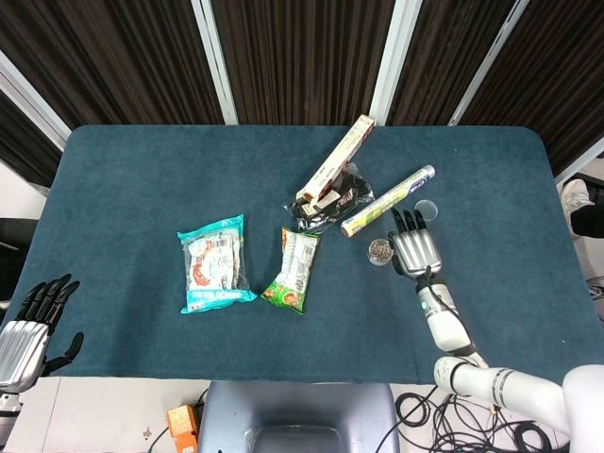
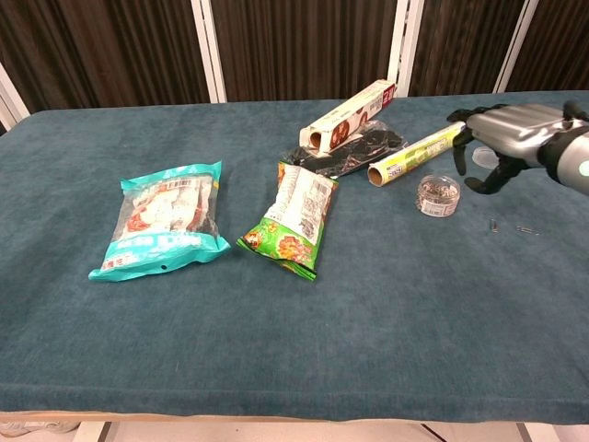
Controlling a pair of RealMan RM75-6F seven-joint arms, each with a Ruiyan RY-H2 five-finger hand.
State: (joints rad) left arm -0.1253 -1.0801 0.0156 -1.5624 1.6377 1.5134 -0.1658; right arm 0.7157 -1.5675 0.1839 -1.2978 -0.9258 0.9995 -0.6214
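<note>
Fingers spread and holding nothing, the right hand [image 1: 416, 248] hovers palm-down just beside the small round clear tub [image 1: 380, 251] of dark bits, which sits untouched on the felt-like teal table [image 1: 123, 179]. Nothing looks grasped yet, so any pickup remains ahead. Beyond the fingertips lie a slim glossy foil roll [image 1: 388, 200] and a flat clear lid [image 1: 427, 209]; the left hand [image 1: 28, 328] idles open, well apart.

Silver right hand [image 1: 416, 249] over the table's right half, palm down, fingers spread and holding nothing, white forearm trailing toward the near edge, silver-and-black left hand [image 1: 30, 327] off the near-left corner, fingers apart, empty
</note>
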